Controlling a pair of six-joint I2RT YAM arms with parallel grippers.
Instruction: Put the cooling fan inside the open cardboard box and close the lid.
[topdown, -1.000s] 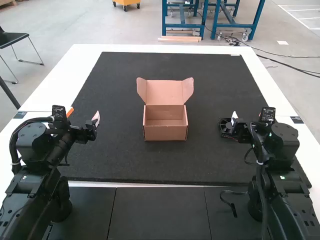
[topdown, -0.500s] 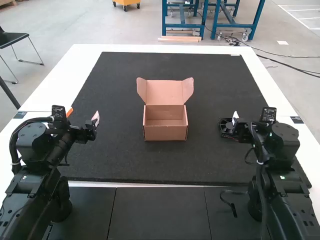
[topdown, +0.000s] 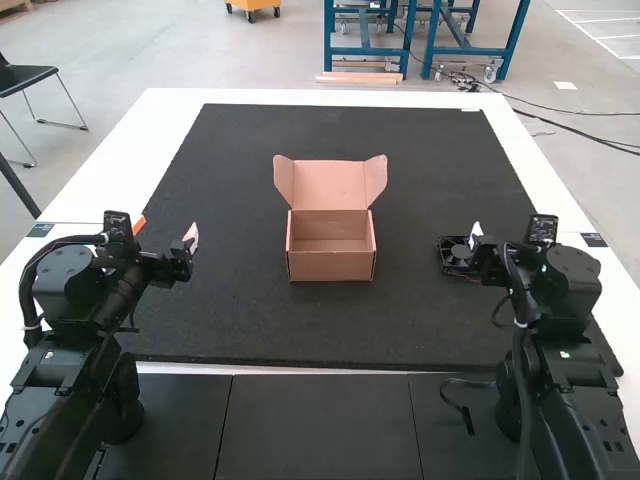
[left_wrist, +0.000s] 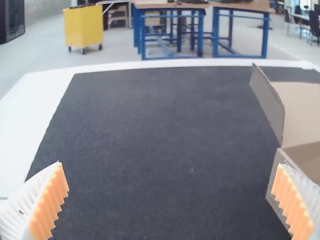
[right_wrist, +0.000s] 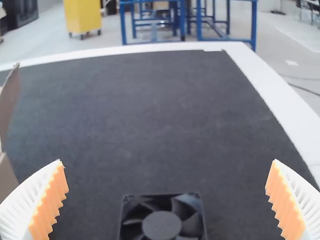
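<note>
1. Nothing is done yet, I judge: the cooling fan (topdown: 457, 253) lies flat on the black mat (topdown: 240, 180), well to the right of the cardboard box (topdown: 331, 243), whose lid stands up and open.
2. Left to do: grasp the fan, carry it into the box, and fold the lid shut.
3. The right gripper (topdown: 480, 248), right of the box at the fan, is spread wide and grasps nothing.
4. The left gripper (topdown: 166, 229), well left of the box, is likewise spread and empty.
5. Count: one fan, one box, one mat, two grippers.
</note>
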